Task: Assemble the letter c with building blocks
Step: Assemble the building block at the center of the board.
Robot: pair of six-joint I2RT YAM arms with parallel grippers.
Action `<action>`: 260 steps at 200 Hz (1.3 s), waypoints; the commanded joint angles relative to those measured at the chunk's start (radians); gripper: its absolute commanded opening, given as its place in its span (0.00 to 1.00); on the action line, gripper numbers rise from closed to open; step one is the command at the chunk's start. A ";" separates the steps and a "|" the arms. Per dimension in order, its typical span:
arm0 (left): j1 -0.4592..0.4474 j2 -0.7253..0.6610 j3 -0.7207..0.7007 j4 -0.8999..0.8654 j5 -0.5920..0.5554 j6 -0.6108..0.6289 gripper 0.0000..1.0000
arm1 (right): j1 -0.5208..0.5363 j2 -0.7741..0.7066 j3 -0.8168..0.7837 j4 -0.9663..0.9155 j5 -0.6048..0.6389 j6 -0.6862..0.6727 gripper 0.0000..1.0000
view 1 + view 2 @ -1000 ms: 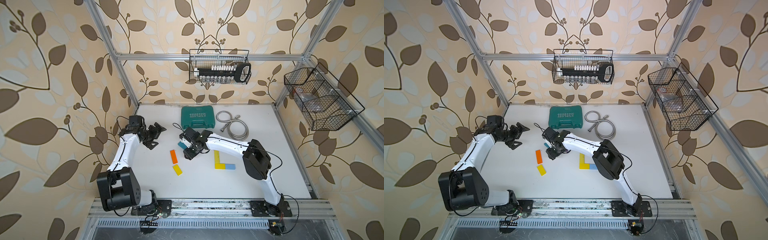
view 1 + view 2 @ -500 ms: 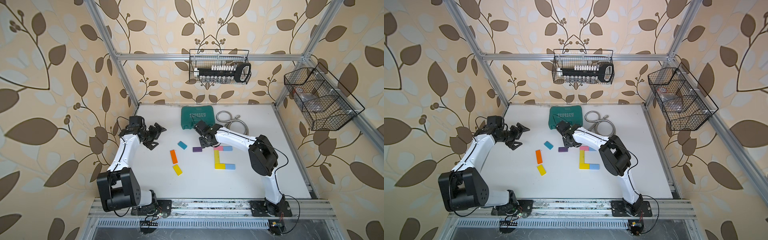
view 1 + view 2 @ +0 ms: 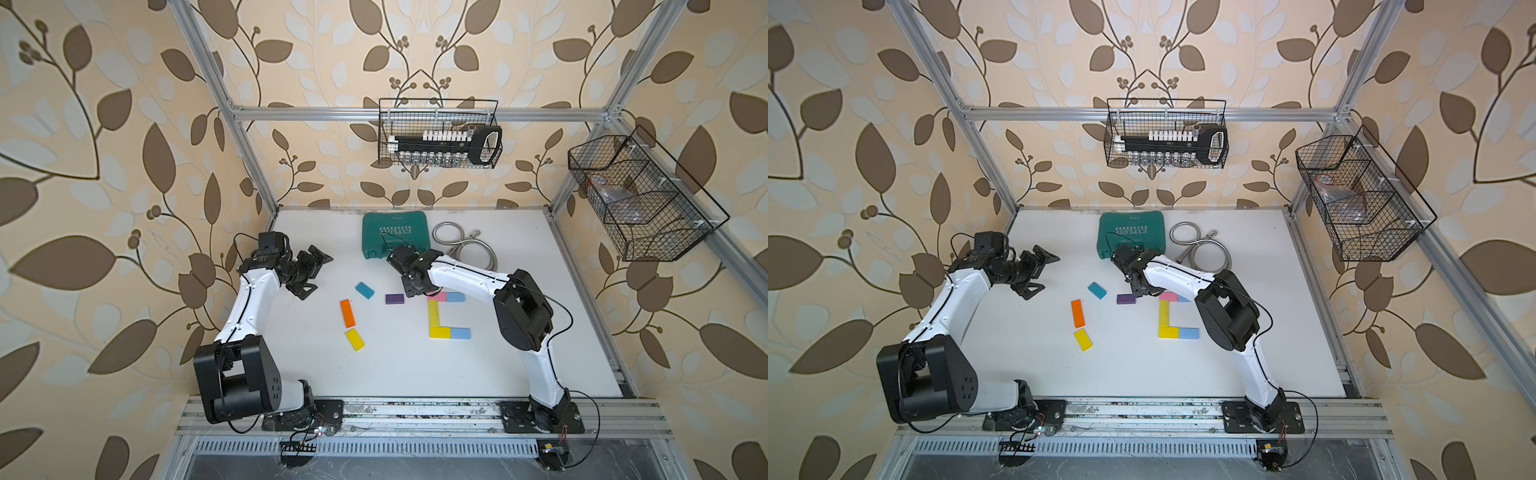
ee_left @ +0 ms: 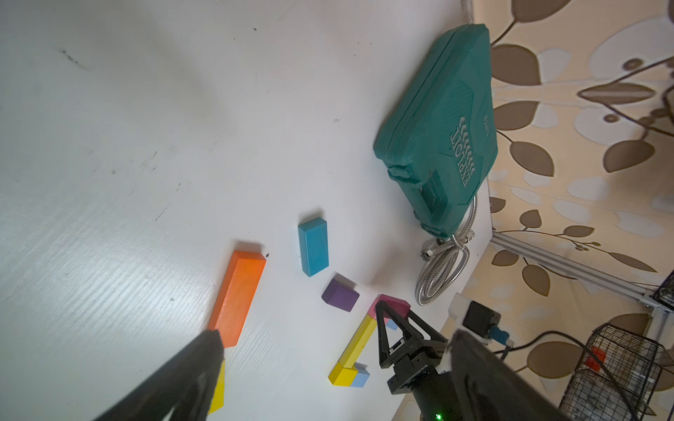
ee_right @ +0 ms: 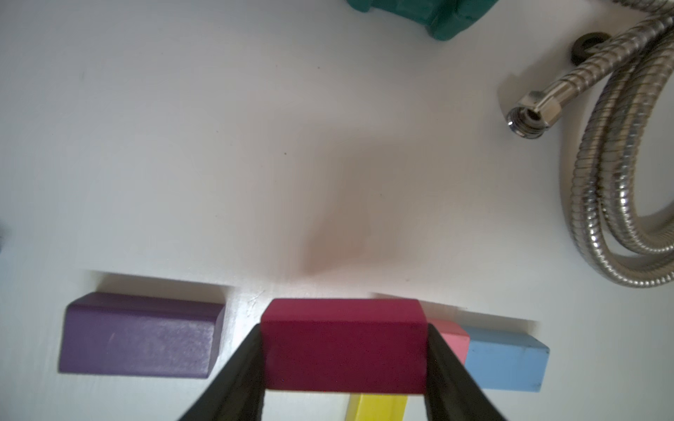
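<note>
- blocks on the counter make most of a c: a long yellow block as the spine, a short yellow block and a light blue block as the foot, a pink block and a second light blue block as the top.
- the right gripper pinches a magenta block by its two short ends. in the right wrist view it hangs over the spine's top end, partly covering the pink block, with a purple block just beside.
- the left gripper hovers well apart, jaws spread and empty.
- the step looks like setting the magenta block at the top corner; the exact spot i cannot tell.
- to do it well: keep its long edge in line with the pink block, come straight down, and avoid nudging the pink or long yellow block.
- let go only once it lies flat, then lift straight up so the gripper does not drag it.
- the teal block, orange block and loose yellow block lie spare, apart from the c.
</note>
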 commanded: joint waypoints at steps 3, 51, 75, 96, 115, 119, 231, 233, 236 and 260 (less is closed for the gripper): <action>0.008 -0.033 -0.006 0.013 0.032 -0.007 0.99 | 0.014 0.039 0.040 -0.030 0.017 0.011 0.31; 0.008 -0.033 -0.003 0.013 0.034 -0.007 0.99 | 0.033 0.083 0.080 -0.041 0.002 0.012 0.31; 0.008 -0.032 -0.004 0.012 0.034 -0.006 0.99 | 0.038 0.098 0.096 -0.050 -0.002 0.018 0.31; 0.008 -0.030 -0.006 0.013 0.034 -0.006 0.99 | 0.041 0.103 0.100 -0.049 -0.011 0.026 0.31; 0.008 -0.030 -0.006 0.012 0.034 -0.004 0.99 | 0.044 0.107 0.103 -0.048 -0.021 0.036 0.31; 0.008 -0.030 -0.007 0.012 0.035 -0.005 0.99 | 0.044 0.107 0.103 -0.048 -0.022 0.039 0.31; 0.008 -0.032 -0.008 0.013 0.035 -0.006 0.99 | 0.052 0.096 0.050 -0.003 -0.097 0.148 0.32; 0.008 -0.032 -0.008 0.013 0.035 -0.006 0.99 | 0.053 0.094 0.045 -0.001 -0.098 0.151 0.32; 0.009 -0.032 -0.006 0.013 0.035 -0.007 0.99 | 0.053 0.091 0.041 0.004 -0.100 0.156 0.32; 0.008 -0.032 -0.006 0.013 0.035 -0.008 0.99 | 0.054 0.073 0.008 0.023 -0.111 0.188 0.34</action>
